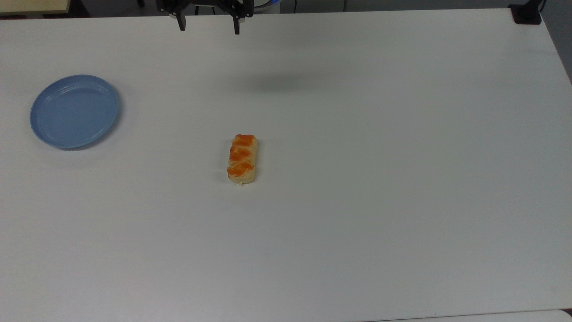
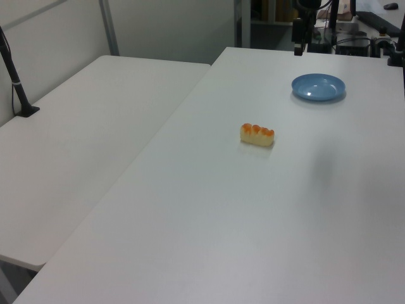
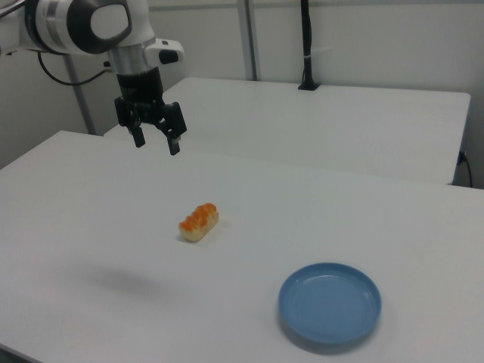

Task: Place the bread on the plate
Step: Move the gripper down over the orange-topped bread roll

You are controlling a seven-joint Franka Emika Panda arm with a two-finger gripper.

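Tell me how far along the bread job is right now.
Nothing looks done yet. The bread lies on the table, well apart from the plate, which holds nothing. The hand hangs open in the air, holding nothing, above the table and off from the bread. All of it is left: come down, grasp the bread, carry it over and set it on the plate.

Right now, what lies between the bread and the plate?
Nothing: in the top view, only bare white table separates the bread from the plate.

No legible text or markings anywhere.
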